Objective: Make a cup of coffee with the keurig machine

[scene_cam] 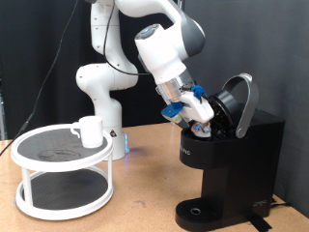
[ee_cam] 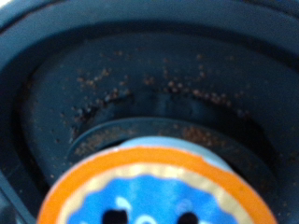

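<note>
The keurig machine [scene_cam: 232,159] stands at the exterior view's right with its rounded lid [scene_cam: 241,101] hinged open. My gripper [scene_cam: 201,114], with blue fingers, reaches into the open top and has let go of a small coffee pod [scene_cam: 206,123]. In the wrist view the pod [ee_cam: 154,191] fills the foreground, with an orange rim and blue foil top. It sits in the opening of the dark brew chamber [ee_cam: 149,103], which is speckled with coffee grounds. The white cup [scene_cam: 90,130] stands far from the gripper, on a round stand at the exterior view's left.
The cup's stand is a white two-tier round rack [scene_cam: 63,174] with a dark mesh top. The arm's base [scene_cam: 101,97] rises behind it. The machine's round drip base [scene_cam: 198,211] sits low at the front on the wooden table [scene_cam: 145,208].
</note>
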Tool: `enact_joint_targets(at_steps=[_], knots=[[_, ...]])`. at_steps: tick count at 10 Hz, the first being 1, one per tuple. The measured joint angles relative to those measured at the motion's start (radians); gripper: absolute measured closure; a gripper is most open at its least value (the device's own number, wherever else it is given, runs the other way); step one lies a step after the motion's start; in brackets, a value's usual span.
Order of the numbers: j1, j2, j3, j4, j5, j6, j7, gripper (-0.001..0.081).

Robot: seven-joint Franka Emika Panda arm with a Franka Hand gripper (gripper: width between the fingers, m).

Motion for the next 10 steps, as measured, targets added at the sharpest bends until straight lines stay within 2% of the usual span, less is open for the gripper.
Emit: enact_joint_targets(at_steps=[1, 3, 5, 7, 10], knots=[[0.0, -0.001, 0.0, 0.0, 0.025, -0.003, -0.019, 0.0092], [-0.001, -0.02, -0.01, 0.008, 0.084, -0.057, -0.068, 0.0075], [-0.007, -0.06, -0.03, 0.018, 0.097, -0.14, -0.082, 0.0072], [-0.01, -0.086, -0.033, 0.015, 0.064, -0.165, -0.071, 0.0072], [-0.01, -0.086, -0.027, -0.003, 0.006, -0.166, -0.027, 0.0072]])
